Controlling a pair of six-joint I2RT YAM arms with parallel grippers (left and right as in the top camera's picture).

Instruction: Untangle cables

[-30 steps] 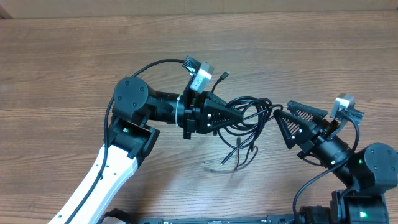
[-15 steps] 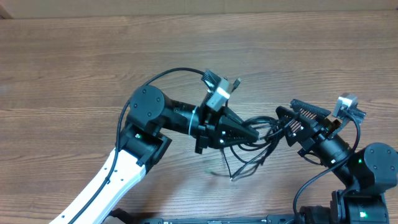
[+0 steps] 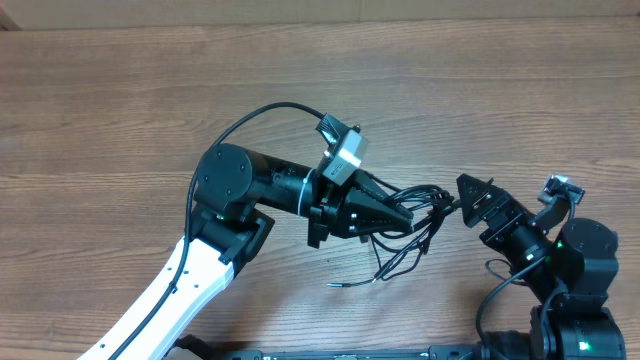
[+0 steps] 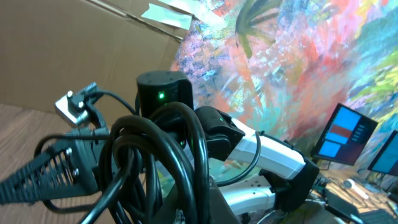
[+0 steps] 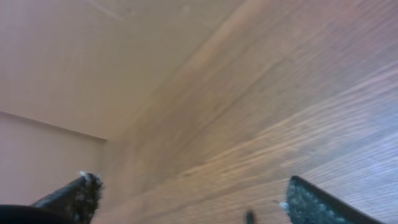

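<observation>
Nearest the arm bases, one slack tail of the thin black flexible cables (image 3: 428,203) is noted hanging above the brown wood-grain worktop (image 3: 120,100), with its free end pointing left, apart from both arms. Just beyond, the main tangle is seen as several overlapping loops held up between the two arms. A few strands droop from it, clear of the surface.

The black two-finger left end effector (image 3: 405,218) is clamped shut on the tangle. In the left wrist view the loops (image 4: 180,155) are bunched right against the lens. The black two-finger right end effector (image 3: 468,200) is recorded just beside the right side of the loops. Its fingers are spread wide and nothing is held; only blurred wood is seen in its gap (image 5: 198,198). Whether a strand is touched cannot be told.

Handling, as judged:
- The cords are expected to be light and limp, and no shape will be kept once they are released.
- The smooth jacket may slip through the pads.
- Crossings and the small plugs are likely to snag.
- A hold is best taken on a single outer loop at the right, or close behind a plug, not on the knot itself.

Farther off, the thicker black lead (image 3: 262,108) fixed to the left arm is seen arching over that arm. It is not counted with the tangle.
</observation>
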